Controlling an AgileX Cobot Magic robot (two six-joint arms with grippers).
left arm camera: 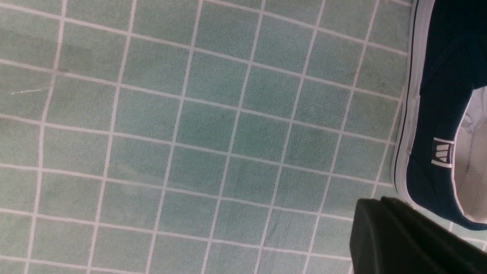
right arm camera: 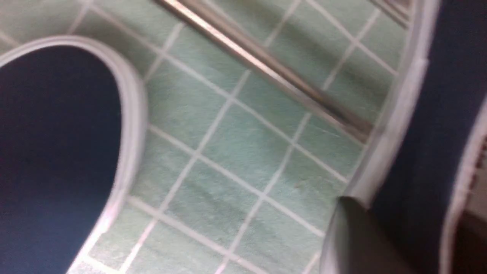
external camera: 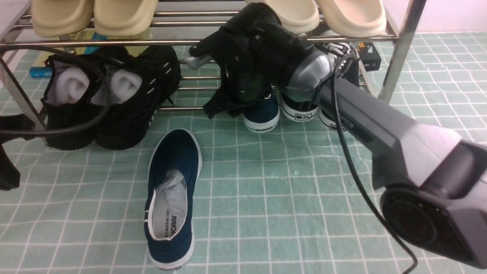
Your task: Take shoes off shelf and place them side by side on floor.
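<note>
Pale green floor (external camera: 289, 198) with a white grid, slightly wrinkled. Flat on it, one navy shoe (external camera: 173, 179): toe toward the rack, heel toward the camera, grey paper stuffed inside, white sole all round. Second navy shoe (external camera: 262, 112) further back and to the right, at the front edge of the bottom tier of the chrome rack (external camera: 399, 57), heel marked "WARRIOR" facing out, upper part hidden. Well apart from the one on the floor.

Right claw (external camera: 232, 108) down over that second navy shoe, covering its opening. In the right wrist view, one finger (right arm camera: 342, 236) close against the white-trimmed side, all blurred. Pinching or merely around it: cannot tell.

Left claw (left arm camera: 403, 239) well above the floor, clear of the rack, pressed together and holding nothing, near the side of the navy shoe on the floor.

Just right of the second navy shoe, black lace-up sneakers (external camera: 304, 108). On the same tier at the left, chunky black knit sneakers (external camera: 110, 99) with white stuffing. On the top tier, beige slippers (external camera: 95, 15) at the left and cream slippers (external camera: 327, 13) at the right. Black cable (external camera: 348, 152) hanging beside the right arm.
</note>
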